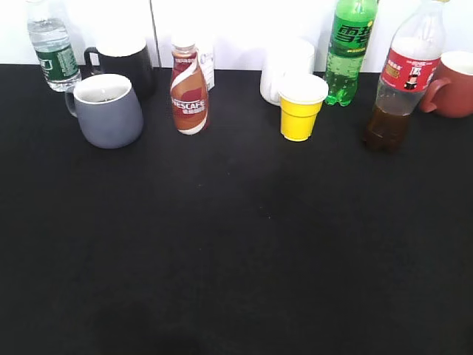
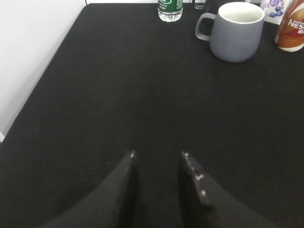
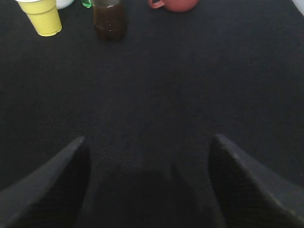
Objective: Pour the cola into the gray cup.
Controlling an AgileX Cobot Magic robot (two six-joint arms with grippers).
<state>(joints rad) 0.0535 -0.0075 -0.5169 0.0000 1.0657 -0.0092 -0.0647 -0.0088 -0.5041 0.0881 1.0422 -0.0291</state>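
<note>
The cola bottle [image 1: 403, 81], clear with a red label and dark liquid in its lower part, stands at the back right; its base shows in the right wrist view [image 3: 109, 19]. The gray cup [image 1: 108, 110] stands at the back left, handle to the left, cream inside; it also shows in the left wrist view [image 2: 235, 31]. My left gripper [image 2: 158, 154] is open and empty over bare black cloth, well short of the cup. My right gripper [image 3: 147, 140] is wide open and empty, well short of the cola. Neither gripper shows in the exterior view.
A Nescafe bottle [image 1: 189, 89], yellow cup [image 1: 301, 106], green soda bottle [image 1: 347, 48], white mug [image 1: 284, 68], dark red mug [image 1: 457, 83], black mug [image 1: 122, 65] and water bottle [image 1: 53, 46] line the back of the black table [image 1: 236, 244].
</note>
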